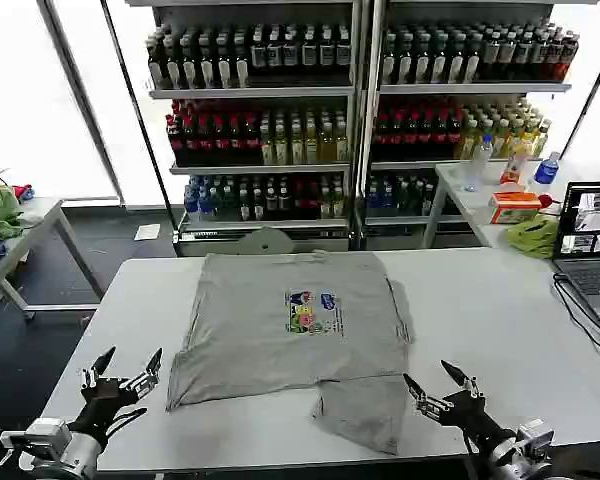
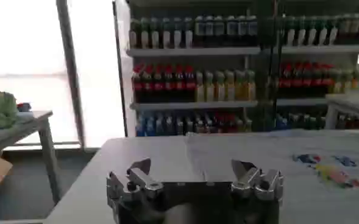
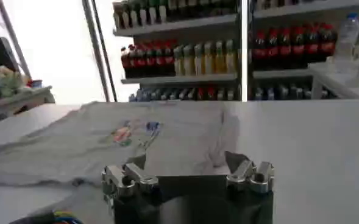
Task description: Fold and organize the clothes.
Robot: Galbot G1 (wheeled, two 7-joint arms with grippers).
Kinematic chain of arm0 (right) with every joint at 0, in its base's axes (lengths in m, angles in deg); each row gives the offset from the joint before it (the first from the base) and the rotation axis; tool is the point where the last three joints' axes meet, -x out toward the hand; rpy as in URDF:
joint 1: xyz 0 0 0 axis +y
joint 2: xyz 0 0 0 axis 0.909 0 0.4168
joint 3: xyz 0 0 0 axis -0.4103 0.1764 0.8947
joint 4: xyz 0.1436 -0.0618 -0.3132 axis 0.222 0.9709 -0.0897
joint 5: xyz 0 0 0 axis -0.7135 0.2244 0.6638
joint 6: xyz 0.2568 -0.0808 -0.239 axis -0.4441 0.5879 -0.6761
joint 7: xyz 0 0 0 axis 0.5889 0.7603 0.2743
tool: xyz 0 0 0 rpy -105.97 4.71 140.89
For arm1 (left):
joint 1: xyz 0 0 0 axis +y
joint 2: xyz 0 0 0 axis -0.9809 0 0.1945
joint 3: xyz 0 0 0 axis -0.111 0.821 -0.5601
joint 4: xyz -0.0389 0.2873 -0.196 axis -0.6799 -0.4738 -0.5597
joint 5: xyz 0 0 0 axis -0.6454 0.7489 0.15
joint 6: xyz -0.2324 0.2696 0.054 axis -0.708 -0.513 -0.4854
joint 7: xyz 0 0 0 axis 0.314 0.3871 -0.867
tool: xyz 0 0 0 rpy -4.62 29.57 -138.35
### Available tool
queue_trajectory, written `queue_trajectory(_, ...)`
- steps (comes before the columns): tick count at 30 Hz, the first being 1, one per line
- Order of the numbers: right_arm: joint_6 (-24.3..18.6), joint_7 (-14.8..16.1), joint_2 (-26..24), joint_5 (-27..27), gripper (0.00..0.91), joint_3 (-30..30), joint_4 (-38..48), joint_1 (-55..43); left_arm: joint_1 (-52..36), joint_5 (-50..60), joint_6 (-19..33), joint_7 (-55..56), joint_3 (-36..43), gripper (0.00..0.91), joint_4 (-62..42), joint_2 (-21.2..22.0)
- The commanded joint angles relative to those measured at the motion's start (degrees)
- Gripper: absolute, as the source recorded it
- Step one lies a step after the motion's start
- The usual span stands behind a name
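One of the clothes, a light grey short-sleeved shirt [image 1: 270, 320], lies spread out on the white table [image 1: 480, 310], its multicoloured chest print [image 1: 312, 312] facing up. A loose grey flap [image 1: 362, 408] reaches toward the table's front edge. My left gripper [image 1: 128, 368] hovers open at the front left, just off the shirt's near-left corner. At the front right, beside the flap, my right gripper [image 1: 435, 385] is open too. In the left wrist view the left gripper [image 2: 193, 169] holds nothing, with the shirt [image 2: 289, 146] ahead. In the right wrist view the right gripper [image 3: 185, 163] faces the shirt [image 3: 94, 149].
A laptop [image 1: 590, 240] with a cable sits on the table's right side, to its left a bright green cloth heap [image 1: 533, 236]. Bottle shelves [image 1: 270, 110] stand behind the table. A side table [image 1: 20, 235] with cloths is at far left, another table [image 1: 480, 205] at back right.
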Motion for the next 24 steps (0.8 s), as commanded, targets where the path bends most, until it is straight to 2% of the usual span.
queue_trajectory(1,4.8,-2.7,-0.7,2.0,0.907,1.8,-1.4,0.0,0.3,-2.5,-7.4,1.0,1.3,0.907,0.6,-0.9)
queue_trajectory(4,9.5,-5.5,-0.5,1.6,0.907,4.3,-1.9,-1.9,0.8,-2.4,-8.8,1.0,2.4,0.907,0.2,-2.5)
queue_trajectory(8,12.2,-6.9,-0.5,0.7,0.907,5.9,-1.9,-3.1,1.1,-2.5,-8.9,1.9,3.3,0.907,-1.1,-3.4)
queue_trajectory(21,13.8,-10.3,0.9,-1.0,0.907,8.8,-0.2,-3.8,0.8,-3.8,-8.9,2.2,5.8,0.907,-3.5,-2.9)
queue_trajectory(22,13.8,-10.4,1.1,-1.4,0.715,8.8,0.0,-3.8,0.6,-3.8,-8.9,2.2,5.9,0.907,-3.6,-2.9)
queue_trajectory(23,13.8,-10.5,1.2,-2.3,0.161,8.8,0.0,-3.8,0.5,-3.8,-8.9,2.2,6.0,0.907,-3.8,-2.8)
queue_trajectory(24,13.9,-10.7,1.3,-3.1,0.000,8.9,-0.1,-3.7,0.4,-3.8,-8.9,2.2,6.1,0.907,-3.9,-2.8)
